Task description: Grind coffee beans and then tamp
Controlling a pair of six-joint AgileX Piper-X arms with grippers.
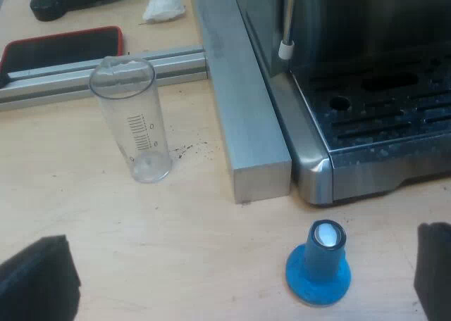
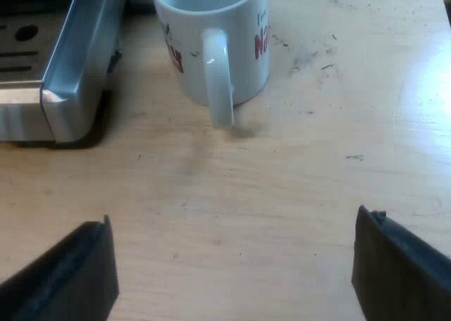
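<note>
Left claw (image 1: pixel 236 279), spread wide and empty, hovers near the blue tamper (image 1: pixel 318 265), which stands upright just off the espresso machine (image 1: pixel 366 124). Right claw (image 2: pixel 236 268), equally spread, hovers near the mug (image 2: pixel 211 39) beside the machine. Advisable: centre on the tamper's stem before closing.

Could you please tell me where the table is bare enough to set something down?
The table is bare between the glass and the tamper, off the metal bar's end, and between the mug and my right fingers. It is crowded beyond the glass: rail, phone and tissue.
</note>
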